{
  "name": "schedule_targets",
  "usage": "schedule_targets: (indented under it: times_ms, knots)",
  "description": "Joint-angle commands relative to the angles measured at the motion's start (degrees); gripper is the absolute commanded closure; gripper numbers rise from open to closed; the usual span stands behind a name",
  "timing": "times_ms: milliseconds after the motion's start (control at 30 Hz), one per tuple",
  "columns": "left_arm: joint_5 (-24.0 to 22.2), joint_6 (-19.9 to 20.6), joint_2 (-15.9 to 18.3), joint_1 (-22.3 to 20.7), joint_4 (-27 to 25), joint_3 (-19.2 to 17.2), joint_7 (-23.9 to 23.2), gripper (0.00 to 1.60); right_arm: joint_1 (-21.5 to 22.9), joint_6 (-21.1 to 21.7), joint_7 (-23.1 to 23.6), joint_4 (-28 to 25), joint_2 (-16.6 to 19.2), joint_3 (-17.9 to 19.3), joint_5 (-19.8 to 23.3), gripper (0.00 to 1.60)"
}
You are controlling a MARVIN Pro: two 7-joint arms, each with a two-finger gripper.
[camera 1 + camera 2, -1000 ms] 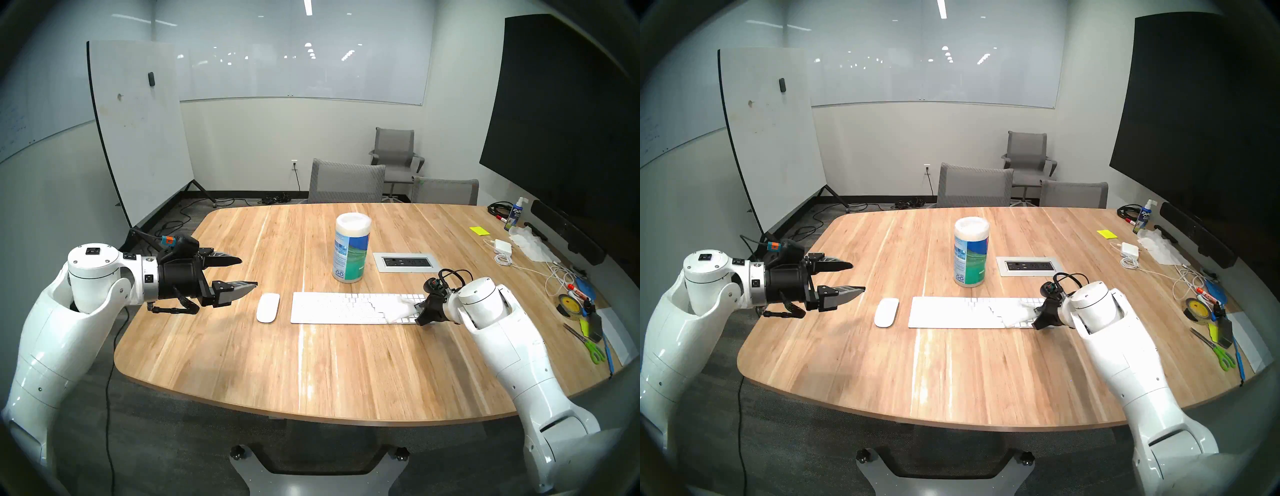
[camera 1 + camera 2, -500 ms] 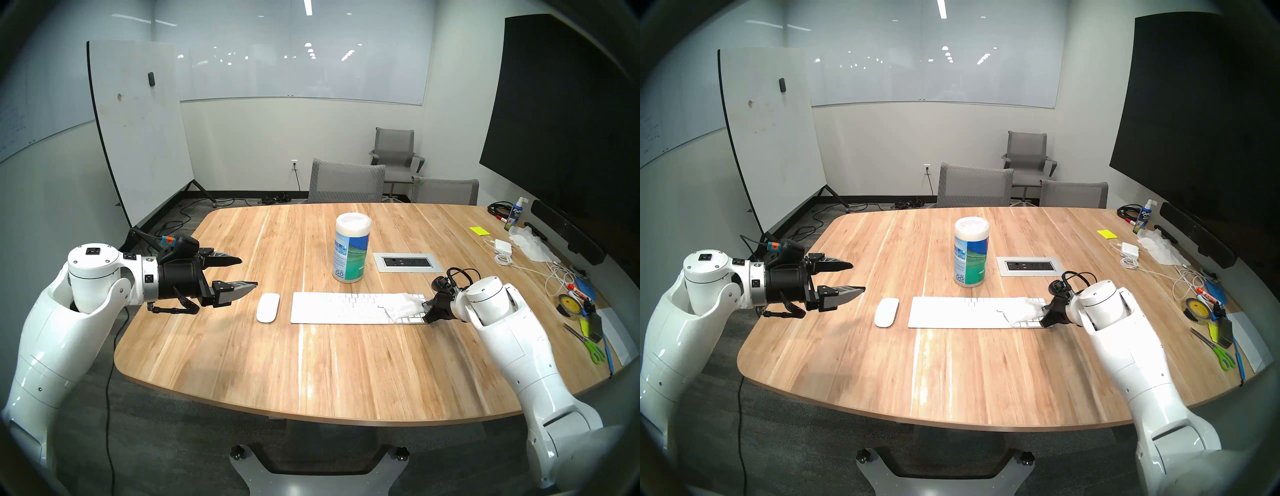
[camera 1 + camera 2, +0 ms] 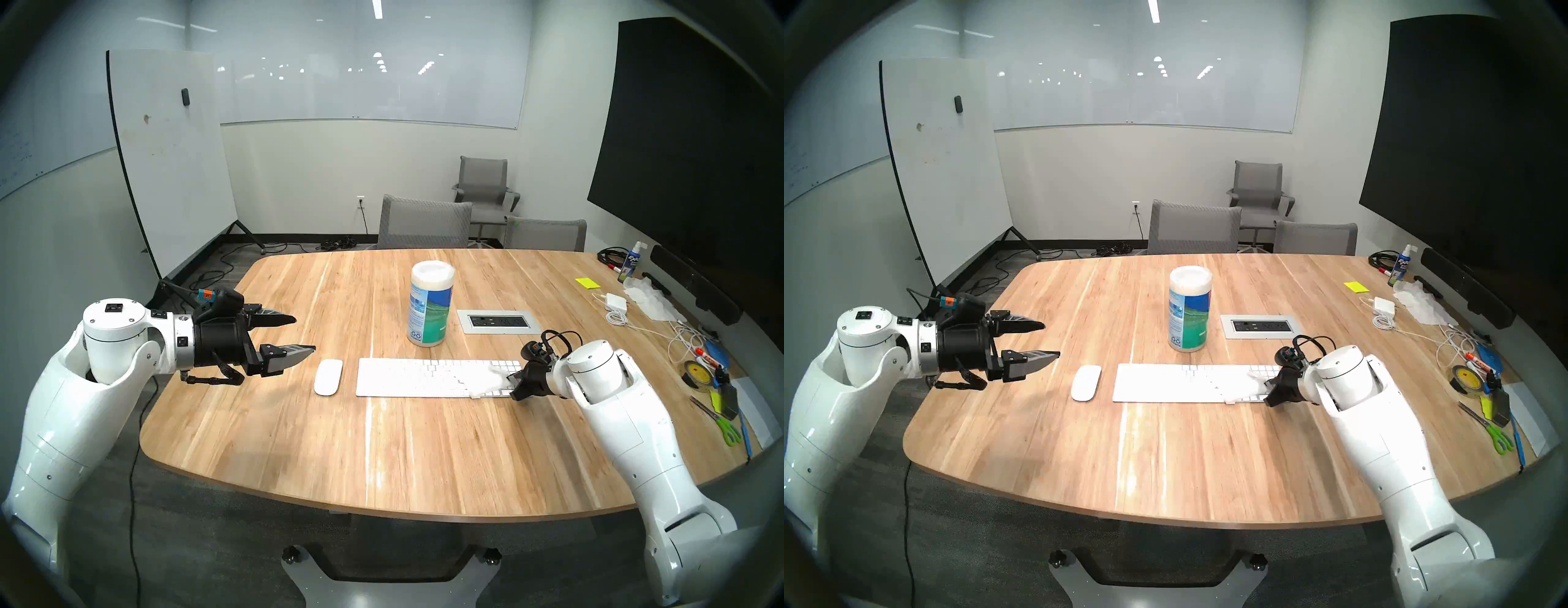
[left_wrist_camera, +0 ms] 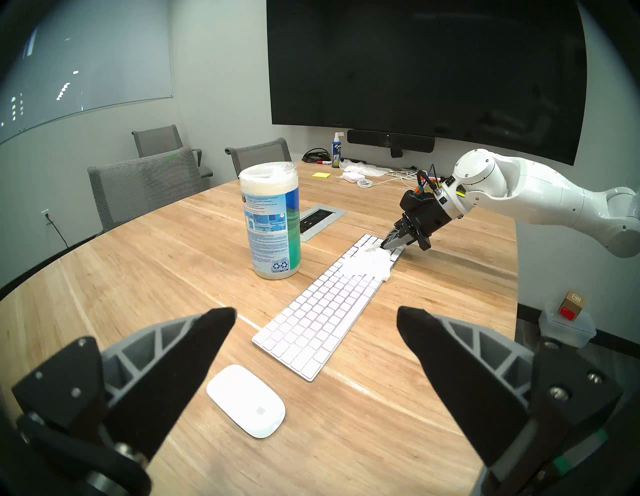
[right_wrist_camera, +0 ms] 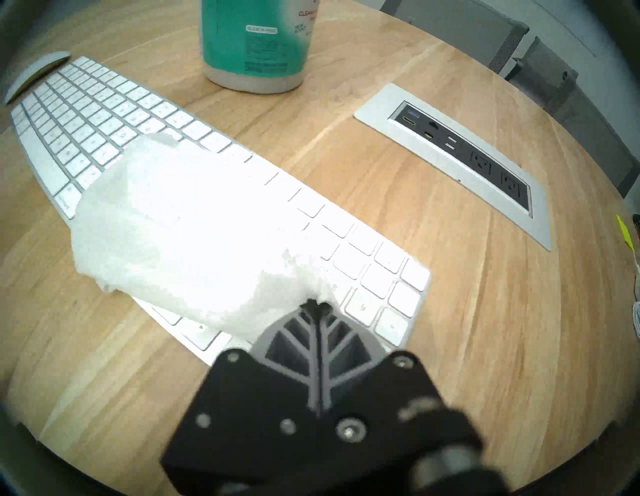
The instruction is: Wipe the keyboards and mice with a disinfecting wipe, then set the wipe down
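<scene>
The wipe (image 3: 488,380) is sliding back toward the keyboard's (image 3: 407,378) near edge, pinched in the right gripper's (image 5: 316,304) closed jaws. The left gripper (image 3: 304,335) is hovering beside the mouse (image 3: 328,377), jaws spread wide and holding nothing.

Even ceiling light, dark fisheye rims; the wipe (image 5: 194,225) glares overexposed, its edges motion-blurred

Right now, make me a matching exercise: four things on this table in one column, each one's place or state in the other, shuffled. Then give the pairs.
Things
1. wipe
2. mouse
3. canister
4. left gripper

Places or states
A. stands upright behind the keyboard
B. open, holds nothing
C. pinched by the right gripper, draped on the keys
D. lies bare off the keyboard's left end

Pairs: 1-C, 2-D, 3-A, 4-B
</scene>
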Motion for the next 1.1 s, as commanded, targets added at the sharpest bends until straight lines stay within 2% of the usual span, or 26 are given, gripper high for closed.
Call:
schedule_targets:
  times_ms: [0,833,1067]
  knots:
    - [-0.2,-0.1,0.1,-0.1,-0.4,-0.5,-0.1,0.00,-1.7,0.4,0.4,-4.0,0.7,-0.1,-0.1,1.60]
    - [-0.2,-0.1,0.1,-0.1,-0.4,-0.5,-0.1,0.00,-6.2,1.8,1.4,-10.0,-0.4,-1.7,0.5,1.60]
    - [-0.2,-0.1,0.1,-0.1,-0.4,-0.5,-0.1,0.00,-5.8,2.5,0.7,-10.3,-1.7,-2.3,0.4,1.60]
